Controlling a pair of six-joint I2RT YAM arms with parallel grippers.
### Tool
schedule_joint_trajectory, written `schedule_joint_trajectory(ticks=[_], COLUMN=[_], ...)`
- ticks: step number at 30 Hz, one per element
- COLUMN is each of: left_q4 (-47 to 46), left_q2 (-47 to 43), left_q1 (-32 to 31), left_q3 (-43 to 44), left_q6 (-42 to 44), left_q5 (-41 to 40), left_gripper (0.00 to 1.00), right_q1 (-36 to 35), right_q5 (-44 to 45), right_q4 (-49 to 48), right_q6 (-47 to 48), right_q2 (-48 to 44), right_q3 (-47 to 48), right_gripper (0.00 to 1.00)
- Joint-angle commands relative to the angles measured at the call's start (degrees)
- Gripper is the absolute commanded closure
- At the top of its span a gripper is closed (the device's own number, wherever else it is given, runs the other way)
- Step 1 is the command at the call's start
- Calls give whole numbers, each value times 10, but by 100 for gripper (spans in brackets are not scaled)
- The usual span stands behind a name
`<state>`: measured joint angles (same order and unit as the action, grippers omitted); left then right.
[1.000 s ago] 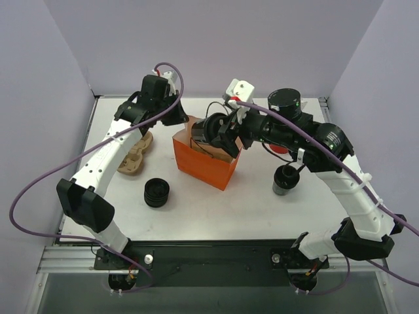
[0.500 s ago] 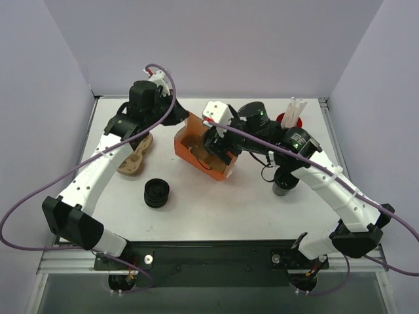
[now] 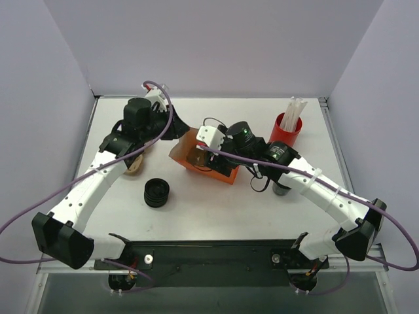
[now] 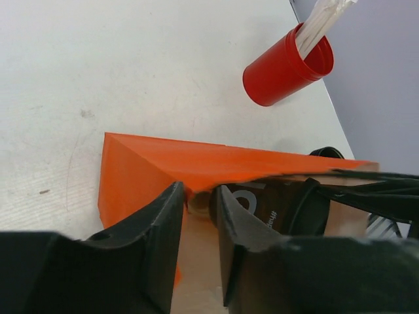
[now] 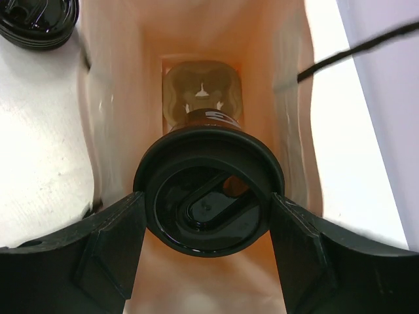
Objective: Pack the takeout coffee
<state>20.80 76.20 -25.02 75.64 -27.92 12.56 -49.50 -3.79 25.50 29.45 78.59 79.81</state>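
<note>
The takeout coffee [image 5: 208, 190], a dark cup under a black lid, hangs inside the orange paper bag [image 3: 219, 173], and my right gripper [image 5: 208, 204] is shut on its lid rim from both sides. In the top view my right gripper [image 3: 204, 156] reaches into the bag's mouth and hides the cup. The left wrist view shows the cup's printed side [image 4: 275, 204] inside the bag [image 4: 150, 163]. My left gripper [image 4: 196, 194] straddles the bag's near rim with its jaws a little apart; in the top view my left gripper [image 3: 177, 134] is at the bag's back left edge.
A red cup of white straws [image 3: 286, 129] stands at the back right. Another dark cup [image 3: 283, 188] sits beside my right forearm. A black ribbed lid stack [image 3: 157, 191] lies left of the bag, and a tan cardboard carrier [image 3: 134, 167] lies under my left arm.
My right arm moved down, carrying the cup deeper into the bag. The bag stayed about where it was. My left jaws parted on the rim.
</note>
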Motion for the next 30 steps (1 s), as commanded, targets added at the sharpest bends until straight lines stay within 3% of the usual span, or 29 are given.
schedule_joint_trajectory(ticks=[1,7,13,22,25,26,28,30], left_q4=[46,134,128,135,117,115,102,81], left_q2=[-49,-82,-95,-39,-33,-33,-36,-51], left_q1=[1,0,-4,-4,-4,-4,-7,-11], left_q3=[21,18,-17,8,1,0,-4,-21], left_q6=[30,45,50,81,88,89,89,85], left_q5=[-28,-31,-17,-43,-36,-31,-22,-17], left_gripper=[57,49,48,49,62,80,94,100], right_q1=[-4,-6,-10,-15,-14,-16,-15,-12], right_q5=[15,20,21,19,27,33,36,52], right_q4=[-48,-54,-54,-53,-53,-55,-55,-61], right_q6=[-3,-9,-14,-11,-3,2,11,33], right_q2=[-20,-21,-22,-35,-44,-47,-53,-55], right_q3=[-20,-28,-31,-54,-76,-82,-97,-103], right_gripper=[53,53,54,54,54,54,54,54])
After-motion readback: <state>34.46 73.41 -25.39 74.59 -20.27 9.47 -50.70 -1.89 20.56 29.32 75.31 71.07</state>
